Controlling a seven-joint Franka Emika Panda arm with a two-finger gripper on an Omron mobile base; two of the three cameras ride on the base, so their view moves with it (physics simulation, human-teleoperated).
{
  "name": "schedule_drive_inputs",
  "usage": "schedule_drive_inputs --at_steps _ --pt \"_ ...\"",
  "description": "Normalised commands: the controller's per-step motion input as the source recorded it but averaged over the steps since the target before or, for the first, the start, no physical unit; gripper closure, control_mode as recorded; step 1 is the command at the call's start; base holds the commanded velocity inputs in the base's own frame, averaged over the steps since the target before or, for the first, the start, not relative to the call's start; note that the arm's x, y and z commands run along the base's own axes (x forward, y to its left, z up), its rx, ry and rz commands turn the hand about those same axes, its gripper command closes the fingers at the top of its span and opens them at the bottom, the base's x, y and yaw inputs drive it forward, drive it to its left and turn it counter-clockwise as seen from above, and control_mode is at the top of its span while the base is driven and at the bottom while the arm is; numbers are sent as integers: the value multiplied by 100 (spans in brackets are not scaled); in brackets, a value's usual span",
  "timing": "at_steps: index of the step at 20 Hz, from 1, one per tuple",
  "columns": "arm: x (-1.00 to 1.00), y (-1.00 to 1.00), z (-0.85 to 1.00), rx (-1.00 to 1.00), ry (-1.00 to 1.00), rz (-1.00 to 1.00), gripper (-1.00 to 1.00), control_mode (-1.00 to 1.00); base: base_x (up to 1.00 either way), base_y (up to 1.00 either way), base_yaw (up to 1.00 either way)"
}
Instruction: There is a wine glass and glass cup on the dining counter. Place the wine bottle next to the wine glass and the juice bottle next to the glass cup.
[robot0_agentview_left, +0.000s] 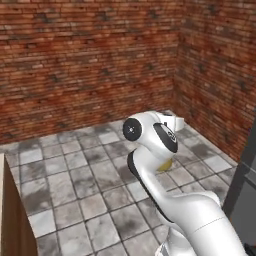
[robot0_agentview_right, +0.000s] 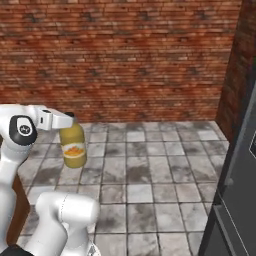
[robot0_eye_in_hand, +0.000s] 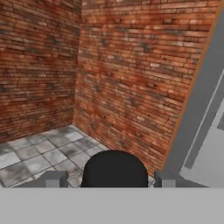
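My gripper (robot0_agentview_right: 68, 121) is shut on the juice bottle (robot0_agentview_right: 74, 145), a squat yellow bottle with a black cap and an orange-white label. It hangs upright in the air above the tiled floor, held at the neck. In the hand view the black cap (robot0_eye_in_hand: 114, 168) sits between the two fingertips (robot0_eye_in_hand: 55, 179). From the left base view, a sliver of the yellow juice bottle (robot0_agentview_left: 165, 165) peeks out behind my arm. The wine glass, glass cup and wine bottle are out of view.
Red brick walls (robot0_agentview_right: 125, 55) meet in a corner ahead, above a grey tiled floor (robot0_agentview_right: 150, 165). A tall dark grey cabinet front (robot0_agentview_right: 235, 190) stands close on the right. A wooden panel (robot0_agentview_left: 12, 215) rises at the left edge.
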Motion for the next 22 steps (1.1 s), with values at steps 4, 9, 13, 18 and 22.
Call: schedule_drive_inputs --at_steps 4,9,13,18,22 --pt "0 0 0 0 0 0 100 100 94 -2 12" --pt "0 0 0 0 0 0 100 100 92 0 22" --pt "0 0 0 0 0 0 100 100 90 0 27" --pt "0 0 0 0 0 0 100 100 91 0 26" --pt "0 0 0 0 0 0 100 100 91 0 27"
